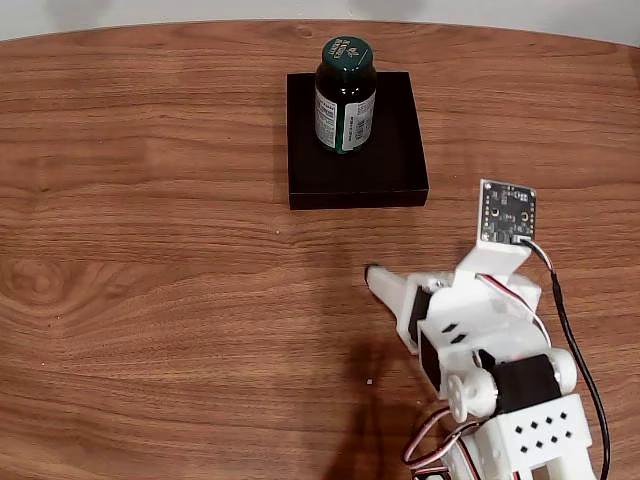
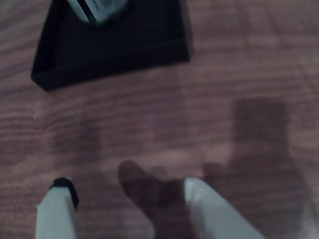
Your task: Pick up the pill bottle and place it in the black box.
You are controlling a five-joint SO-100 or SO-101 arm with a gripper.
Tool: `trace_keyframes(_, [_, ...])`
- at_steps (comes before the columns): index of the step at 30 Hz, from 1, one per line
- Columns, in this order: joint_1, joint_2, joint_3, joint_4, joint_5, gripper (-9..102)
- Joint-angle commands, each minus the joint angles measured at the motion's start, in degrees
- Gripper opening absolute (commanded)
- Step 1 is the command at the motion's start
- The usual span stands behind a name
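Note:
The pill bottle [image 1: 346, 95], dark green with a white-and-green label, stands upright inside the black box [image 1: 390, 175] near the table's far middle in the fixed view. In the wrist view only the bottle's blurred base [image 2: 97, 10] shows, at the top edge, inside the box [image 2: 114, 64]. My gripper [image 1: 388, 290] hovers well above bare wood, well short of the box and to its right in the fixed view. The wrist view shows the gripper [image 2: 127, 186] open, its two white fingers apart with nothing between them.
The wooden table [image 1: 150, 250] spreads wide to the left and in front of the box. The white arm and its black cable [image 1: 570, 340] fill the lower right corner. The table's far edge runs just behind the box.

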Motion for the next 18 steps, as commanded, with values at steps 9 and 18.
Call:
trace_keyframes(9, [0.26,7.29,-0.97,16.52,-4.92,10])
trace_keyframes(18, [0.00,10.99,-0.97,25.22,-7.12,1])
